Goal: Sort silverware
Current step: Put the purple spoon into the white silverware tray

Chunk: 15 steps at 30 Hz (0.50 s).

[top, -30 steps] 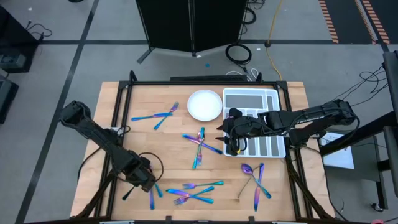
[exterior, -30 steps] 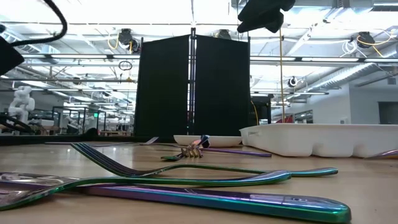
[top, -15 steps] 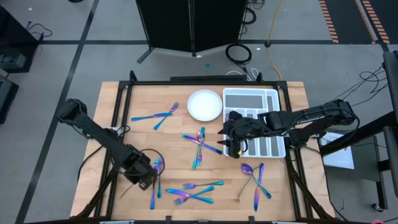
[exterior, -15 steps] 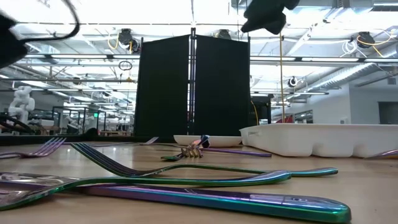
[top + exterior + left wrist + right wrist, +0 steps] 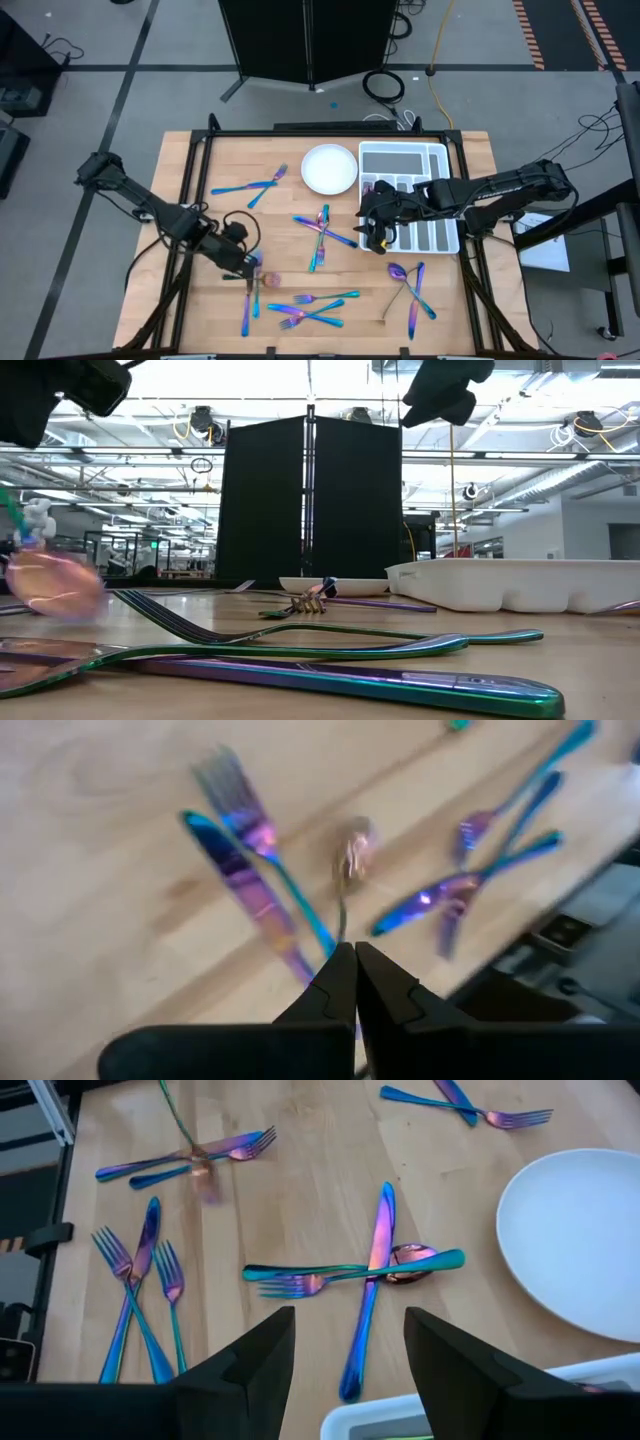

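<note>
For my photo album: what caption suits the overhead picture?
Left gripper lifts a spoon; right gripper waits open beside the tray.

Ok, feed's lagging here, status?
Left gripper shut on a spoon, lifted over the table. Right gripper open, empty, at the tray edge. Nothing in the way.
</note>
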Each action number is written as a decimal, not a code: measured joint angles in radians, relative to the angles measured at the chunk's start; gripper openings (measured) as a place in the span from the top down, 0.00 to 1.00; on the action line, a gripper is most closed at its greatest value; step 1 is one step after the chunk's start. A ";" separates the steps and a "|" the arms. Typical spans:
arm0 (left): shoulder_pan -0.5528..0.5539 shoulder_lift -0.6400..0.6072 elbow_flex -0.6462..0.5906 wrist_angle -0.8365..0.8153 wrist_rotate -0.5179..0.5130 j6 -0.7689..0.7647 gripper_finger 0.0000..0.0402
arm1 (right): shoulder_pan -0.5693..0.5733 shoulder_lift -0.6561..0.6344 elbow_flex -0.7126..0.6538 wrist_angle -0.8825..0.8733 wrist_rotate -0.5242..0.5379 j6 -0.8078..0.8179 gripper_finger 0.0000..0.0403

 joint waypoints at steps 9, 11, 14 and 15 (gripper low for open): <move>0.007 0.040 0.000 0.072 -0.032 0.326 1.00 | 0.000 0.000 0.000 -0.002 -0.001 0.035 0.55; 0.000 0.051 0.000 0.172 -0.040 0.464 0.99 | 0.000 0.000 0.000 -0.001 -0.001 0.035 0.55; -0.005 0.078 0.000 0.253 -0.040 0.603 0.96 | 0.000 0.000 0.000 -0.001 -0.001 0.056 0.55; -0.012 0.089 0.000 0.266 -0.037 0.644 0.94 | 0.000 0.000 0.000 -0.001 -0.001 0.066 0.55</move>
